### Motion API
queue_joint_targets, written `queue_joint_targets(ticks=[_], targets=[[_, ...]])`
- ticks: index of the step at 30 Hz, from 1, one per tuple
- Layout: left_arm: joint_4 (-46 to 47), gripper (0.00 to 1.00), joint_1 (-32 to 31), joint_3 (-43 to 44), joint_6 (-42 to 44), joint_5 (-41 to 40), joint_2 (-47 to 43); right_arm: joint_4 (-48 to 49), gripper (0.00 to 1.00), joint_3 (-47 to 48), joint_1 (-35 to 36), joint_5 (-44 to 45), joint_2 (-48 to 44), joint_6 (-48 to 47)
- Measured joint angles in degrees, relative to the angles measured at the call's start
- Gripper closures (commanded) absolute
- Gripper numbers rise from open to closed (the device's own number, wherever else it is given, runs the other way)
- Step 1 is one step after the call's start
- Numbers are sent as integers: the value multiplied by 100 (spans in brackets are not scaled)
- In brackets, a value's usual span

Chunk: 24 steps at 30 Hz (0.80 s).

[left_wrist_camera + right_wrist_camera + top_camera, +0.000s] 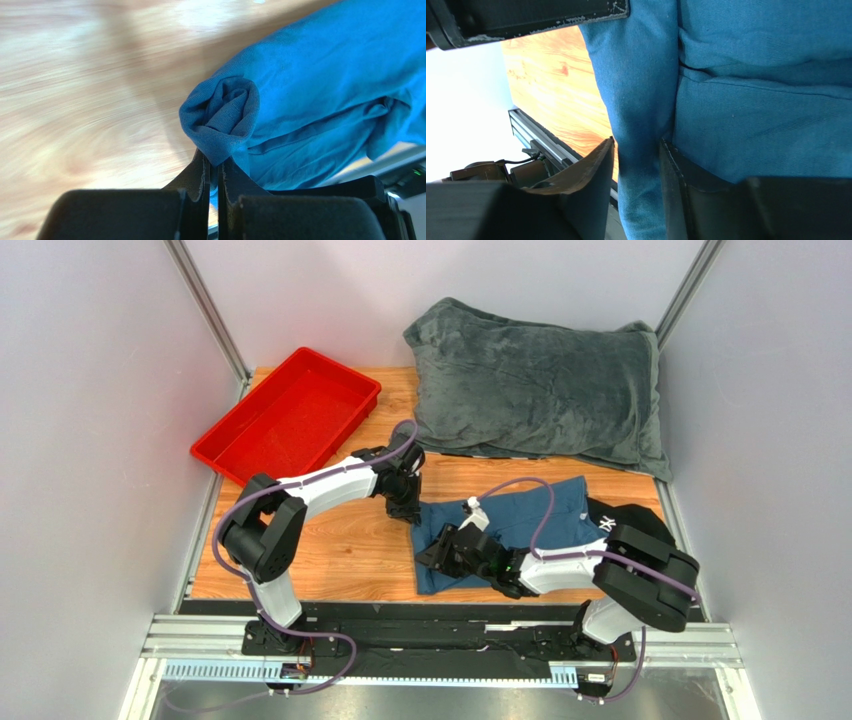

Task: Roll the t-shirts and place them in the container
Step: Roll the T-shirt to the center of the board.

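A dark teal-blue t-shirt [535, 515] lies folded on the wooden table, between the two arms. My left gripper [405, 508] is at its upper left corner. In the left wrist view that gripper [214, 162] is shut on a small rolled-up tip of the t-shirt [325, 75]. My right gripper [432, 555] is over the shirt's near left edge. In the right wrist view its fingers [636, 145] stand apart around a hanging fold of the t-shirt [751, 100]. The right finger touches the cloth and the left one is just off it.
A red tray [290, 415] sits at the back left. A big fuzzy grey blanket [540, 390] fills the back right. A black garment with a white logo [625, 522] lies against the shirt's right side. Bare wood [340, 550] shows to the shirt's left.
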Motion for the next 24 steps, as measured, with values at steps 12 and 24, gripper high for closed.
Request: queue_joint_targets(ticks=[12, 24], targets=[[-1169, 100, 44, 544, 505, -540, 140, -1596, 47, 1523, 330, 503, 234, -804], [-1386, 100, 46, 614, 586, -529, 323, -3738, 46, 3226, 761, 1731, 1331, -1596]])
